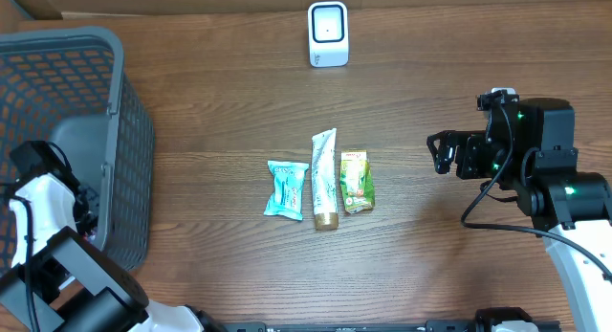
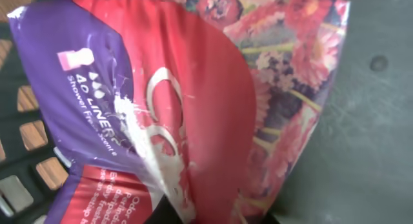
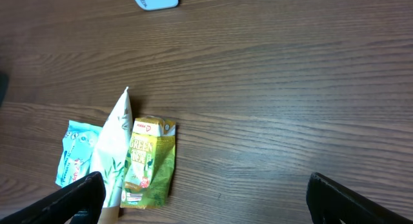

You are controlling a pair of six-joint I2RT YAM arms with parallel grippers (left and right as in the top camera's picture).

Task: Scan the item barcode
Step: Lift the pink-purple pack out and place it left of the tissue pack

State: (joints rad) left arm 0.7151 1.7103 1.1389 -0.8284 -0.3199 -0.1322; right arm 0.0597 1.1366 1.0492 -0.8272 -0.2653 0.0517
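A red and purple packet with a flower print fills the left wrist view, lying on the grey basket's floor. My left gripper is shut on its lower edge, and the film bunches up between the dark fingertips. From overhead, the left arm reaches into the basket at the left, and the packet is hidden there. The white barcode scanner stands at the table's far edge. My right gripper hovers open over bare wood right of centre, with nothing between its fingers.
A light blue packet, a white tube and a green tea packet lie side by side mid-table. They also show at the lower left of the right wrist view, the green packet nearest.
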